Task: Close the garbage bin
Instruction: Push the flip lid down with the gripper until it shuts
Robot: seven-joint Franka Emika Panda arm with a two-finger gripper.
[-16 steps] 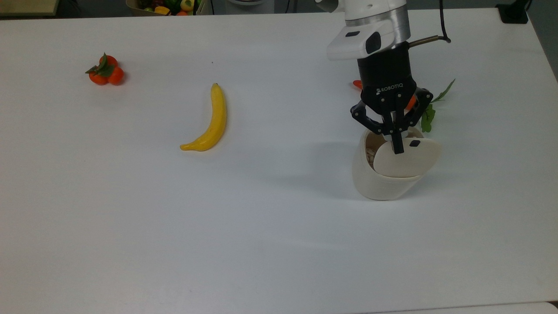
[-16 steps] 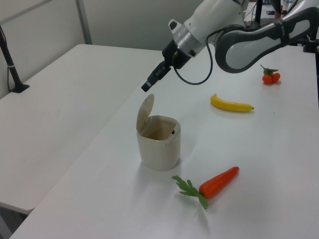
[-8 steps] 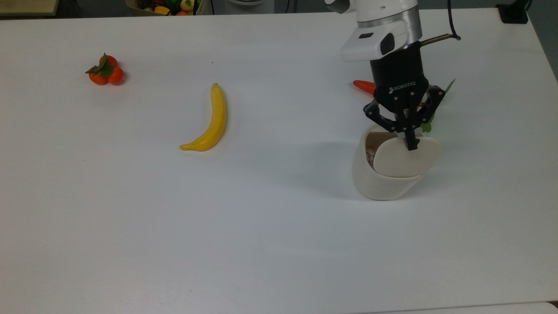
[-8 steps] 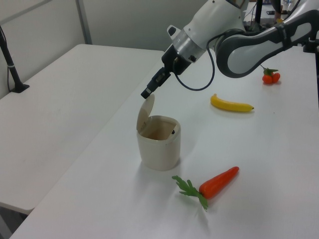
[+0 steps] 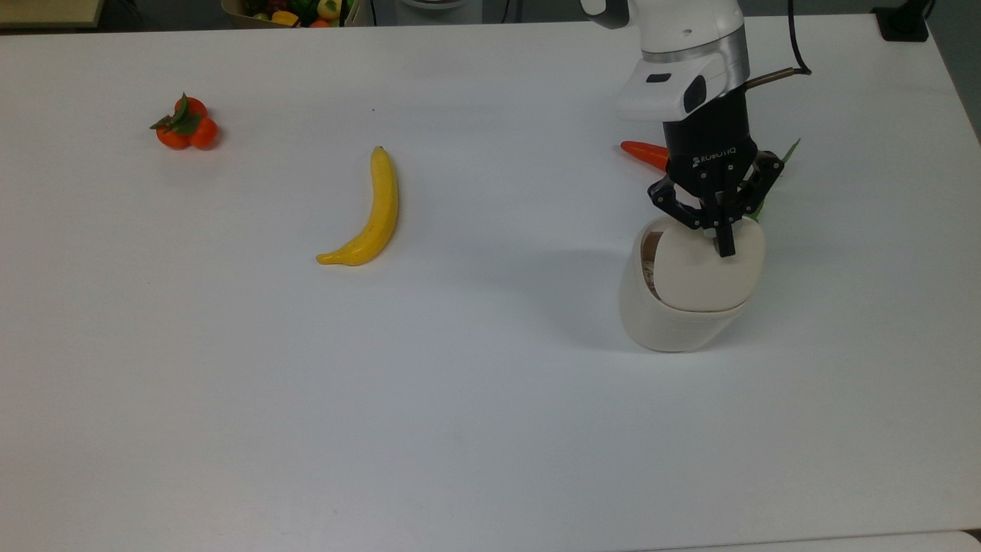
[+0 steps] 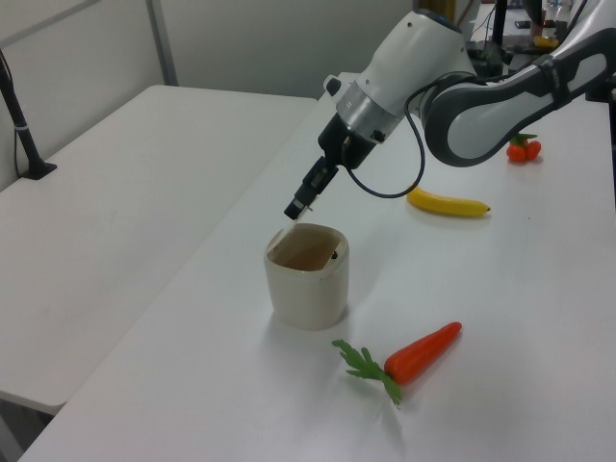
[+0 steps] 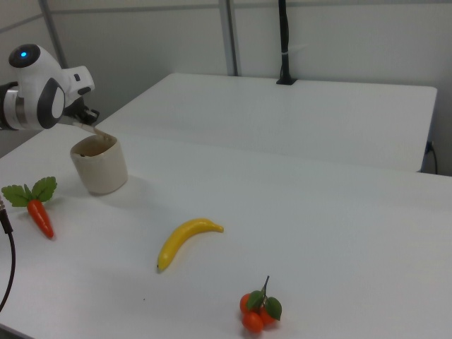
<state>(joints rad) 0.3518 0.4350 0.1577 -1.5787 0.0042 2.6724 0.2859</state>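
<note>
Since a second ago, my pressed-together gripper (image 5: 723,247) tipped the small cream-white plastic garbage bin's (image 5: 678,322) lid (image 5: 701,272) lower; I should push toward 6 o'clock until seated.

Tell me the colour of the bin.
Cream-white; the bin shows best in the left view.
</note>
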